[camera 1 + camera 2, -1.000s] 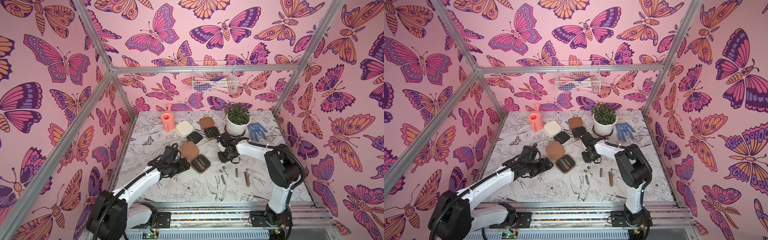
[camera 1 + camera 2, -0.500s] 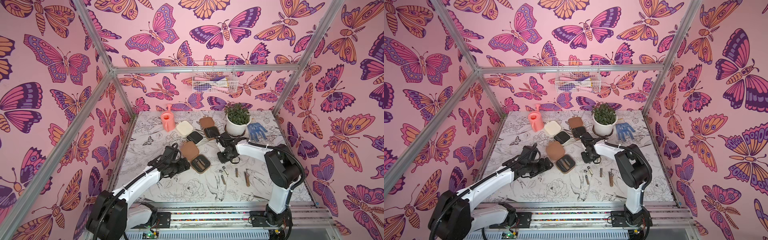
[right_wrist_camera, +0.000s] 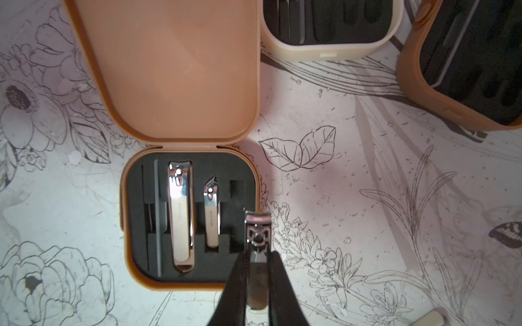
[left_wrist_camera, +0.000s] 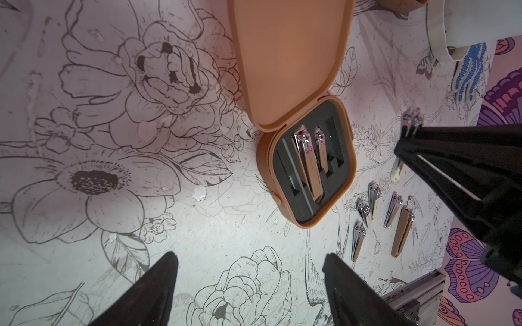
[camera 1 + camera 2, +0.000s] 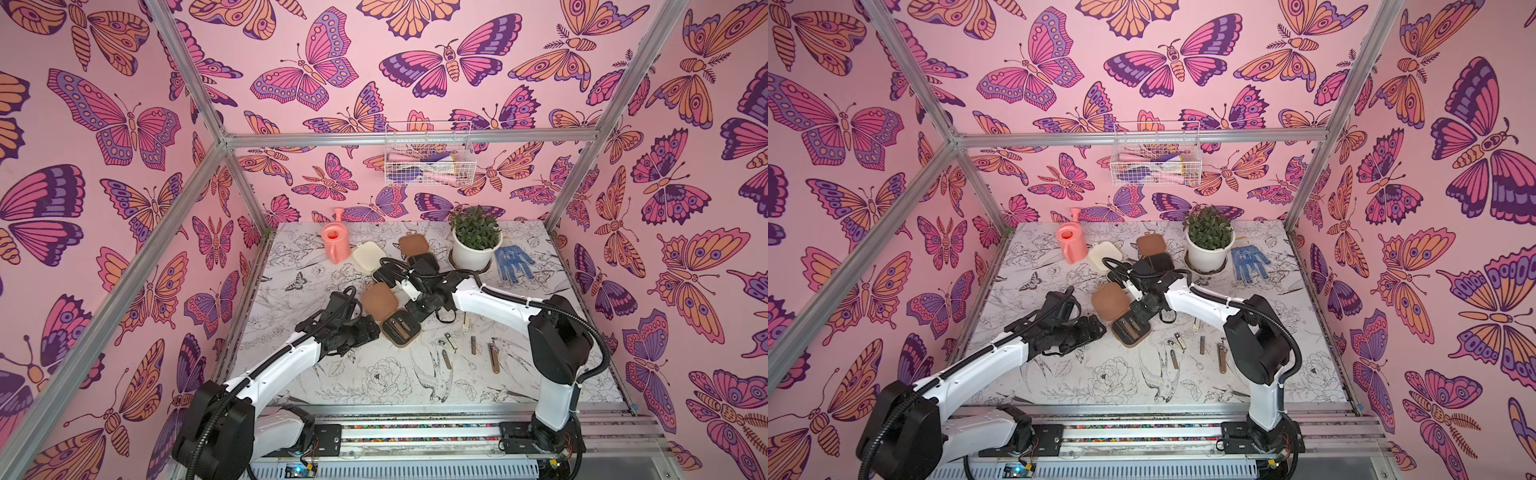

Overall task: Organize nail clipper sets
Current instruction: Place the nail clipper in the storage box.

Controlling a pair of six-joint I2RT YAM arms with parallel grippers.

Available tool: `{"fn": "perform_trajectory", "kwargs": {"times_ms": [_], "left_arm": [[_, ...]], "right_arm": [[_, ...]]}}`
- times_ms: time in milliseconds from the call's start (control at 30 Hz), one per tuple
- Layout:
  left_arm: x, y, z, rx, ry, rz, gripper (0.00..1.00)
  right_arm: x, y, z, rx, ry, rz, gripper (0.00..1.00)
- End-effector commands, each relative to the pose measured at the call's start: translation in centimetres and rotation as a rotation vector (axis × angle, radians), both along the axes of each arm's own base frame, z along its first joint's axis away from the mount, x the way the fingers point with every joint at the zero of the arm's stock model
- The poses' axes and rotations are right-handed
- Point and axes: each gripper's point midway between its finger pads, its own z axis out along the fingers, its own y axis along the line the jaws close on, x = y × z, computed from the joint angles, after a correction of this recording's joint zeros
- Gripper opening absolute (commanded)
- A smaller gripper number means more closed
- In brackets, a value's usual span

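The right claw (image 3: 260, 255) is shifting toward the open tan case (image 3: 175, 285), pinching a small nail clipper (image 3: 257, 234) by its flanks: presumably light, rigid, slippery steel. The left claw (image 4: 248, 255) is hanging spread.

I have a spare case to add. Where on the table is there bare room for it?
Bare mat lies in front, between the loose clippers and the front rail, and at the left, between the watering can and the left arm. The middle, around the front tan case, is crowded.
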Motion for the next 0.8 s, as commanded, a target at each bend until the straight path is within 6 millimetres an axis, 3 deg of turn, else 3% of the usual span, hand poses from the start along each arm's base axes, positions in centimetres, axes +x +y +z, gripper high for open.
{"fn": "perform_trajectory", "kwargs": {"times_ms": [0,300,767], "left_arm": [[-0.7,0.4,-0.7,0.022,0.025,0.004,0.83],[-0.8,0.4,-0.8,0.024,0.027,0.005,0.83],[-0.8,0.5,-0.9,0.025,0.027,0.006,0.83]], "right_arm": [[-0.8,0.5,-1.7,-0.06,0.038,0.047,0.03],[-0.7,1.1,-3.6,-0.074,0.059,0.021,0.03],[-1.0,1.8,-4.3,-0.068,0.072,0.004,0.03]]}}
